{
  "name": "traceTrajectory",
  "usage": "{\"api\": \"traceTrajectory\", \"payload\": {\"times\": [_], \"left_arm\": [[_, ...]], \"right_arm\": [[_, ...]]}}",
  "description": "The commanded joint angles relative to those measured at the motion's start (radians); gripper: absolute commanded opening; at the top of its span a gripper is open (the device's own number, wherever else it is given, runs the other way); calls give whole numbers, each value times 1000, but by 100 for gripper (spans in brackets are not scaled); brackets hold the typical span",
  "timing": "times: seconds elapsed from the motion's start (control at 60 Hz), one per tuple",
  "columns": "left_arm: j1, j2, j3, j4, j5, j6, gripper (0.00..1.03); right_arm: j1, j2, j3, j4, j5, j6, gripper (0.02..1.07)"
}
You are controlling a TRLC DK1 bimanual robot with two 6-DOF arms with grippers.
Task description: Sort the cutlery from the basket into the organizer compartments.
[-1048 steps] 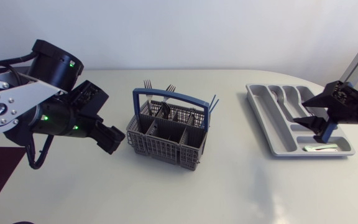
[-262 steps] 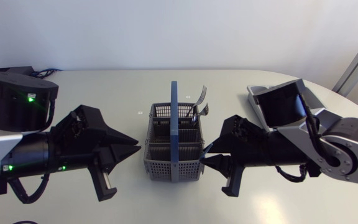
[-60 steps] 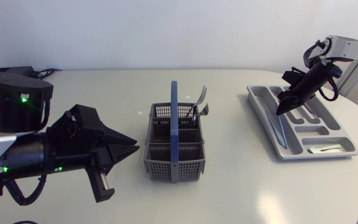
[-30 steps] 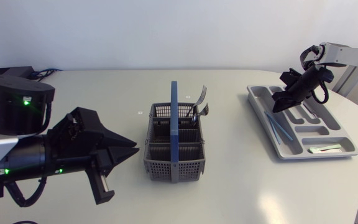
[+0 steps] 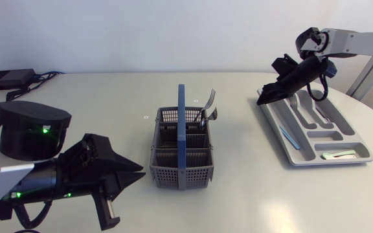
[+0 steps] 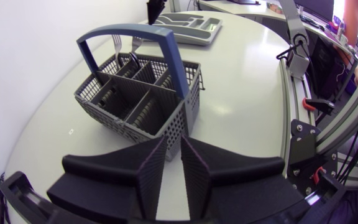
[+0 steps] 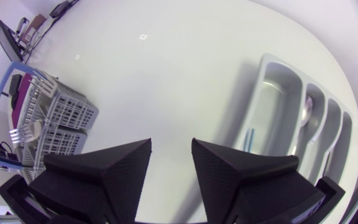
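From above, the grey basket (image 5: 173, 167) stands at mid-table with its blue handle (image 5: 180, 123) running near to far. Two forks (image 5: 207, 110) stand tines-up in its far right compartment. The organizer (image 5: 362, 155) lies well apart to the right. A blue-handled piece (image 5: 287, 134) lies in its long left compartment, a small utensil (image 5: 334, 155) lies in the near cross compartment, and more cutlery sits in the far slots. The left gripper (image 5: 138, 173) sits low at the near left, pointing at the basket's near left corner and just short of it. The right gripper (image 5: 262, 100) hangs over the organizer's far left corner with nothing in it.

From the left wrist, the left gripper (image 6: 174, 140) has its fingers (image 6: 151, 177) a narrow slit apart, with only bare table showing between them. The basket (image 6: 166, 127) is just ahead, its handle (image 6: 135, 31) arching over it. The forks (image 6: 124, 43) are in a far compartment, and the organizer (image 6: 188, 25) lies beyond.

From the right wrist, the right gripper (image 7: 171, 143) has its fingers (image 7: 120, 165) apart and empty above the table. The organizer (image 7: 272, 65) lies ahead and to one side, with the blue-handled piece (image 7: 250, 138) in its long compartment and a spoon (image 7: 307, 111) in the next slot. The basket (image 7: 61, 115) is on the other side, with fork tines (image 7: 27, 132) showing above its rim.
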Motion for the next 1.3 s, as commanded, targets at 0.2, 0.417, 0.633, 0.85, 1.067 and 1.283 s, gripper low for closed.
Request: {"api": "traceTrajectory", "payload": {"times": [0.2,0.417,0.633,0.85,1.067,1.283], "left_arm": [[-75,28,-113,84,0,75,10],[-55,100,-159,213,-2,115,3],[-55,248,-199,380,-18,158,3],[-48,368,-212,531,-45,160,3],[-18,399,-205,586,-54,149,3],[9,403,-208,597,-54,140,3]], "right_arm": [[114,104,46,18,-145,134,9],[154,276,235,-67,-302,180,8],[192,501,551,-258,-452,189,8],[234,606,698,-396,-518,152,8],[246,487,488,-358,-517,103,8],[254,386,321,-272,-507,103,8]]}}
